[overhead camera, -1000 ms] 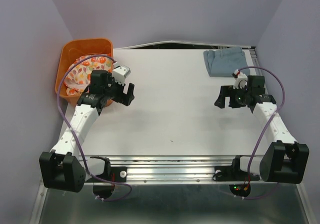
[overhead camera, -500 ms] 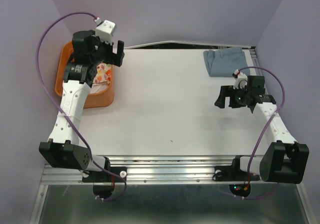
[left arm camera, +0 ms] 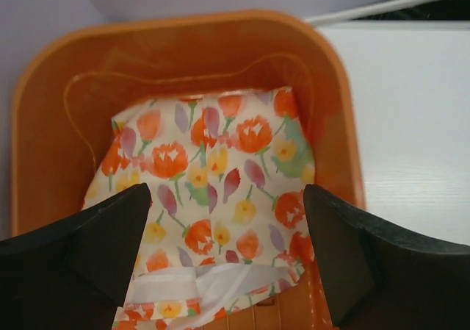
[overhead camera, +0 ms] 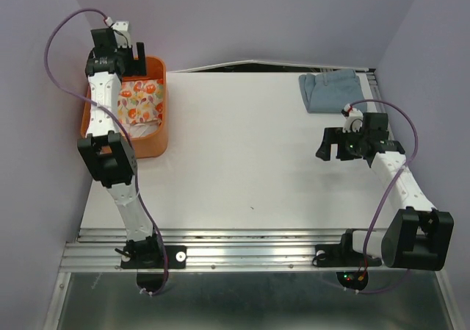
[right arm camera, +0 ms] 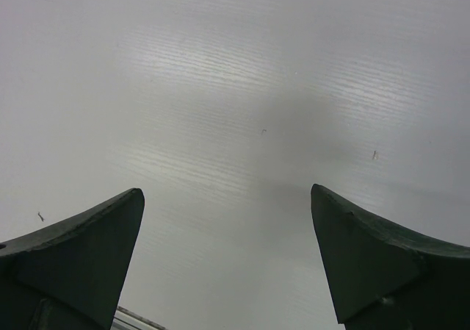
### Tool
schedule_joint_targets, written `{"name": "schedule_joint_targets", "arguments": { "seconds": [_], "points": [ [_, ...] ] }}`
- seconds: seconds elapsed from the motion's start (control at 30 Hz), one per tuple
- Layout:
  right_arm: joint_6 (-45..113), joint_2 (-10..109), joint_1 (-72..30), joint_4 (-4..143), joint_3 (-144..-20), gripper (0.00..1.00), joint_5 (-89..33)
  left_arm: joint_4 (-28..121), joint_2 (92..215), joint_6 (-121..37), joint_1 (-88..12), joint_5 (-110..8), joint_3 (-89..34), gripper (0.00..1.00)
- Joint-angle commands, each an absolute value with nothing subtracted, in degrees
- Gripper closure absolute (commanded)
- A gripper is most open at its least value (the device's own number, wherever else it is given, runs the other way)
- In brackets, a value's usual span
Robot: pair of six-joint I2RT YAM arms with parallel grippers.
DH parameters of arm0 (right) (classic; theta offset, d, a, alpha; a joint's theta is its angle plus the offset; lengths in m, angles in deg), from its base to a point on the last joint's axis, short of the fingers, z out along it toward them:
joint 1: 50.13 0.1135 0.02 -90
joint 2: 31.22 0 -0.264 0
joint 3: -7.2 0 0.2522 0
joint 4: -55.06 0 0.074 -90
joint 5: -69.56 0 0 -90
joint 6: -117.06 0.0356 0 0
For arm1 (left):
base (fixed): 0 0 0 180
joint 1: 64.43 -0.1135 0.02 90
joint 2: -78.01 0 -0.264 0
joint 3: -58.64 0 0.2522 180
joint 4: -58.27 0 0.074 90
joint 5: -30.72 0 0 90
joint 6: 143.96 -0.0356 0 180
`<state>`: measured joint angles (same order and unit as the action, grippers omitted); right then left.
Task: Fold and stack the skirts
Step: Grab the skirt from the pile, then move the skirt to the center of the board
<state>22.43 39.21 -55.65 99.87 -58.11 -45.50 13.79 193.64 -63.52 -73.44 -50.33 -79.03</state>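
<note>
1st skirt [overhead camera: 139, 101] in basket [overhead camera: 147, 145], far-L corner of table [overhead camera: 242, 168]; 2nd skirt [overhead camera: 329, 91] on tbl, far-R corner

Pale lilac walls [overhead camera: 242, 14] enclosed a white tabletop [overhead camera: 242, 161], with aluminium rails [overhead camera: 242, 242] running along its near edge.

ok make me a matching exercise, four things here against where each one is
1 flowered skirt
2 blue skirt
3 left gripper
4 right gripper

a jaws open over the table top
b lying at the table's far right corner
c inside the orange basket
d jaws open above the basket

Pairs: 1-c, 2-b, 3-d, 4-a
</note>
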Motion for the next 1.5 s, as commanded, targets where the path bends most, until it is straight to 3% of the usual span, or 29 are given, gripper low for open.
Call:
{"name": "schedule_joint_targets", "arguments": {
  "seconds": [0.0, 0.5, 0.57, 0.67, 0.7, 0.77, 0.83, 1.13, 1.33, 1.47],
  "points": [
    [22.7, 38.2, -55.3, 97.8, -56.9, 0.00, -44.3, 10.8, 197.9, -64.0, -75.2, -53.0, -80.1, 0.02],
    [22.7, 39.7, -55.3, 98.0, -57.4, 0.00, -43.7, 15.8, 208.9, -66.8, -75.6, -57.4, -69.7, 0.02],
    [22.8, 39.7, -55.3, 98.0, -57.5, 0.00, -43.7, 15.1, 209.6, -66.7, -75.6, -57.4, -70.8, 0.08],
    [23.0, 39.4, -55.3, 98.1, -57.7, 0.00, -43.6, 14.2, 210.2, -67.2, -75.7, -56.6, -71.9, 0.27],
    [23.0, 39.4, -55.3, 98.0, -57.7, 0.00, -43.6, 13.8, 210.0, -67.2, -75.7, -56.2, -72.6, 0.47],
    [23.0, 39.1, -55.3, 98.2, -57.8, 0.00, -43.6, 13.6, 208.3, -67.0, -75.9, -55.0, -73.4, 0.68],
    [23.1, 38.7, -55.3, 98.1, -57.7, 0.00, -43.6, 14.2, 206.0, -66.4, -76.3, -52.9, -74.6, 1.00],
    [23.4, 37.5, -55.3, 97.9, -57.4, 0.00, -44.3, 24.0, 188.1, -60.4, -76.9, -43.0, -84.1, 1.00],
    [23.7, 36.7, -55.3, 97.6, -57.1, 0.00, -44.5, 45.0, 174.6, -48.7, -76.7, -34.9, -74.6, 1.00],
    [24.2, 36.2, -55.3, 97.6, -57.4, 0.00, -44.3, 52.0, 172.6, -39.9, -74.1, -28.7, -78.2, 1.00]
  ]
}}
